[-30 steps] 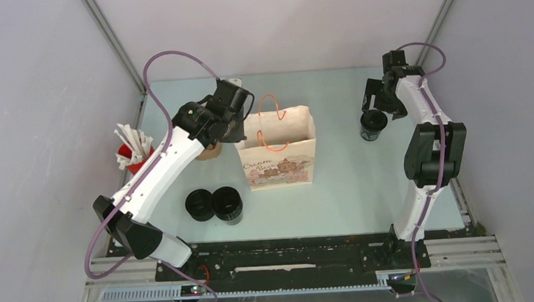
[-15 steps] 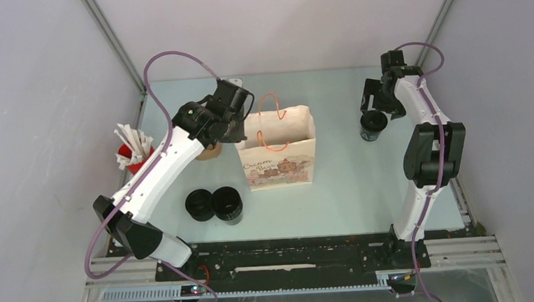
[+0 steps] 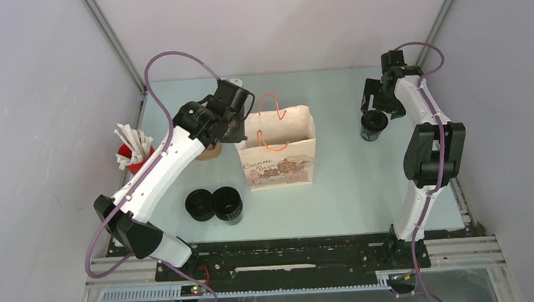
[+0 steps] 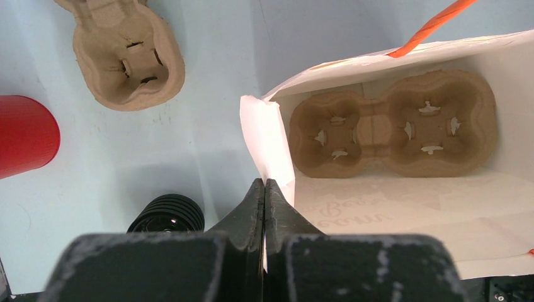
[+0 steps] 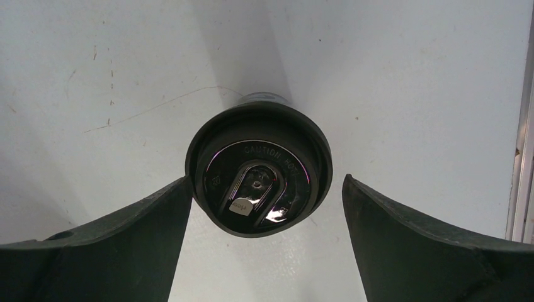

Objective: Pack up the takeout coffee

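One black lidded takeout coffee cup shows in the top view at the far right; a stack of black lids and a stack of black cups stand side by side at the front left (image 3: 199,204) (image 3: 227,204). My right gripper (image 3: 374,111) is open just above the far-right cup. In the right wrist view that cup's lid (image 5: 258,170) sits between the fingers of the right gripper (image 5: 267,180), the left finger at the lid's rim and the right one apart. My left gripper (image 4: 264,186) is shut on the left rim of the printed paper bag (image 3: 278,154), holding it open. A brown two-cup carrier (image 4: 390,123) lies inside the bag.
A second brown pulp carrier (image 4: 123,56) sits on the table left of the bag. A red cup with white sticks (image 3: 135,155) stands at the far left. A stack of black lids (image 4: 167,214) shows below my left wrist. Orange bag handles (image 3: 271,123) stand up.
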